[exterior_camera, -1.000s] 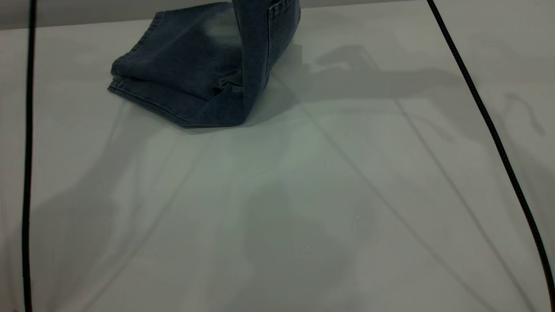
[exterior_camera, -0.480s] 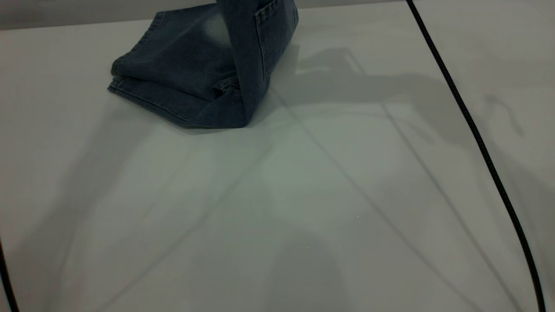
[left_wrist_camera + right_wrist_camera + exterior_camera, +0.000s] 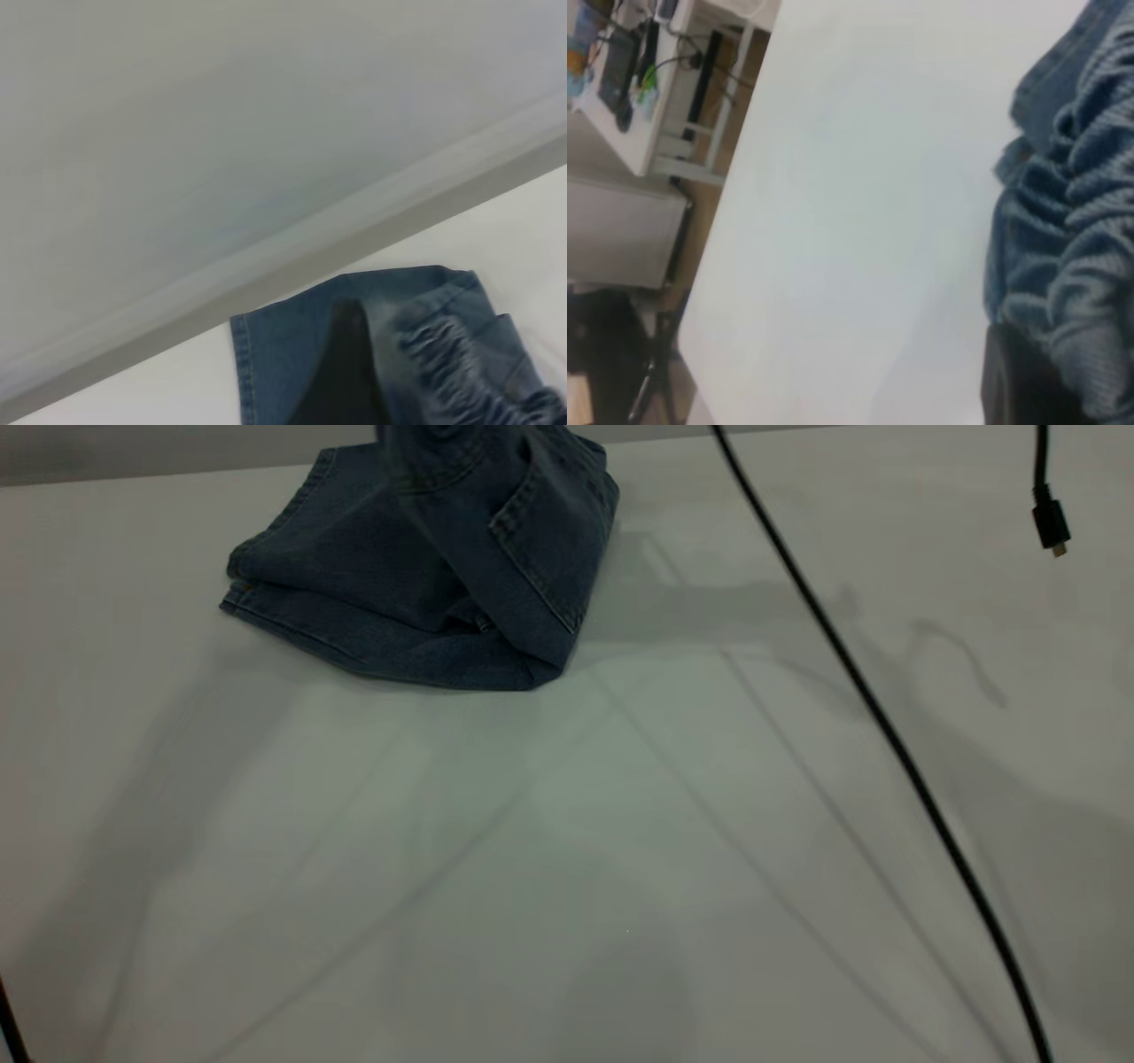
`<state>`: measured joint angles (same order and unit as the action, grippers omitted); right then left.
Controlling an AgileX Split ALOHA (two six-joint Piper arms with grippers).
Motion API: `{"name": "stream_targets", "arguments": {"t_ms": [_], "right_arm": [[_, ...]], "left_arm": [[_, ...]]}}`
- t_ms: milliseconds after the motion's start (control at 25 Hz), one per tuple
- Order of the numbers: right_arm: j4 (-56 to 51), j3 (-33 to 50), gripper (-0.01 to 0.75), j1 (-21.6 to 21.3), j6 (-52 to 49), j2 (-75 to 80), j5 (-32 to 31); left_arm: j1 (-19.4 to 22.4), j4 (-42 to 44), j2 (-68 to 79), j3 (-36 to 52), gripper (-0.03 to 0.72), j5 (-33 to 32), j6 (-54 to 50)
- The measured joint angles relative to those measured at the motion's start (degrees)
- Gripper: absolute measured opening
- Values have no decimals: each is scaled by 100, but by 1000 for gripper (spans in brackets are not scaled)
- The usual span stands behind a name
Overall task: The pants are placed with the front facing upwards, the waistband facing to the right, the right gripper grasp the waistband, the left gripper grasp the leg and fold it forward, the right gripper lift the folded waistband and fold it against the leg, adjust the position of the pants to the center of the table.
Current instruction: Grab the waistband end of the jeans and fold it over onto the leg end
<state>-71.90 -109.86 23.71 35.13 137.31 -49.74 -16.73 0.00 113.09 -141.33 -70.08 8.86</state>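
The blue denim pants point(image 3: 372, 576) lie folded at the far left-centre of the white table point(image 3: 567, 850). Their upper part point(image 3: 496, 522) is lifted and runs out past the exterior view's top edge, with a pocket seam facing the camera. In the right wrist view the ruched waistband point(image 3: 1081, 221) fills the space right at my right gripper point(image 3: 1036, 376), which is shut on it. One dark finger point(image 3: 1010, 390) shows against the cloth. The left wrist view takes in the waistband point(image 3: 452, 354) and a dark shape point(image 3: 341, 372) on the denim. Neither gripper shows in the exterior view.
A black cable point(image 3: 886, 726) hangs diagonally across the right half of the table. A small plug point(image 3: 1051, 524) dangles at the top right, and another cable point(image 3: 7, 1027) just shows at the bottom left corner. Shelving with electronics point(image 3: 629, 71) stands beyond the table edge.
The lifted part of the pants has swung left and sagged over the folded legs. The right cable has swept left, a plug has come into view, and the left cable has slid out to the corner.
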Motion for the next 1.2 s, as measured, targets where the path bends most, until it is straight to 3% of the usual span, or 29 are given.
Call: {"name": "stream_targets", "arguments": {"t_ms": [440, 720, 840, 1040, 1200], "right_arm": [[-798, -1225, 108, 350, -64, 1066, -4], [-1144, -1530, 122, 517, -44, 1300, 548], [-1169, -1530, 205, 578, 105, 1300, 738], [-1170, -1530, 447, 607, 156, 1300, 826], [-1154, -1565, 585, 568, 138, 1300, 820]], "left_arm": [[0, 0, 0, 0, 556, 17, 112], [0, 0, 0, 0, 556, 17, 129], [0, 0, 0, 0, 556, 17, 129], [0, 0, 0, 0, 556, 17, 131], [0, 0, 0, 0, 556, 17, 136]]}}
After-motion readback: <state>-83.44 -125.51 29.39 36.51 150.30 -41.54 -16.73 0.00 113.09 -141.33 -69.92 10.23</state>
